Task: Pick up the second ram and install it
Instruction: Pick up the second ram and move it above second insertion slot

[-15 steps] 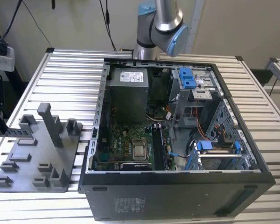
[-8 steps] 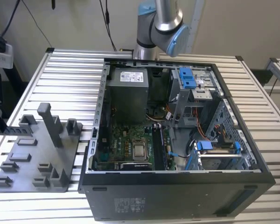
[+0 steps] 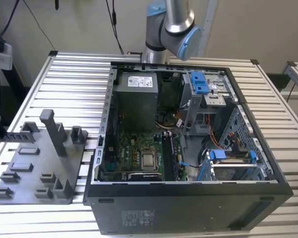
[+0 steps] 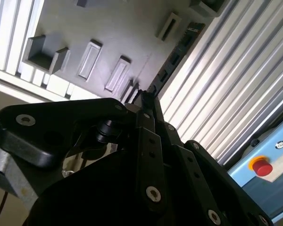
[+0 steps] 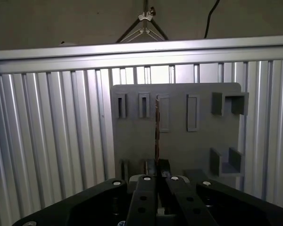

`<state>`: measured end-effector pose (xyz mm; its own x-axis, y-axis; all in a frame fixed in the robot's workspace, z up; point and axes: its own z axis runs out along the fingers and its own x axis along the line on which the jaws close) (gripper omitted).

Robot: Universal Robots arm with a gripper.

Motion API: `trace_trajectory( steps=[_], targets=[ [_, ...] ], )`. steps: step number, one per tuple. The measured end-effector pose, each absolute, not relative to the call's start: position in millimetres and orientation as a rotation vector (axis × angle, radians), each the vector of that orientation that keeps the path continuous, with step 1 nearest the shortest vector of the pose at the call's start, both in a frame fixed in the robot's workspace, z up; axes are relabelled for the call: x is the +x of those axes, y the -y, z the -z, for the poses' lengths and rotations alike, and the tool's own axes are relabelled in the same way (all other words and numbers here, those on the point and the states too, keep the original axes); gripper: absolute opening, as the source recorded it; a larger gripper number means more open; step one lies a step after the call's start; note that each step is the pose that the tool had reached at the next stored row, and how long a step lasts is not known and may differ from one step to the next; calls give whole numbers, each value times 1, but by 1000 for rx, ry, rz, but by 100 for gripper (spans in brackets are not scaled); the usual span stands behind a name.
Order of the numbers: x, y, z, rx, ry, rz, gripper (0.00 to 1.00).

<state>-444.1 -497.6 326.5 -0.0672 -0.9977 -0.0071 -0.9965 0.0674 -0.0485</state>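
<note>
Over grey tray (image 5: 179, 146), second ram (image 5: 157, 127) clamped between jaws

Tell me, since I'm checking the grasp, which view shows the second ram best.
The second wrist view: the second ram shows its chip-bearing face, running out from the gripper. The first wrist view shows it edge-on, a thin strip.

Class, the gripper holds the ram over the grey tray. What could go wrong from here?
1. The gripper pinches the ram near one end; its long free part could tilt or slip.
2. The slots lie low inside the case, beside cables and a drive cage; the ram might catch there or meet a slot askew.
</note>
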Motion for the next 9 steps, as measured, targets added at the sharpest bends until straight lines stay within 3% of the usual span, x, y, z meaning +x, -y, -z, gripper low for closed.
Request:
trace_trajectory(
  steps=[9],
  targets=[
    [-445,497,-342,-2119,-2266,48,14]
  ],
)
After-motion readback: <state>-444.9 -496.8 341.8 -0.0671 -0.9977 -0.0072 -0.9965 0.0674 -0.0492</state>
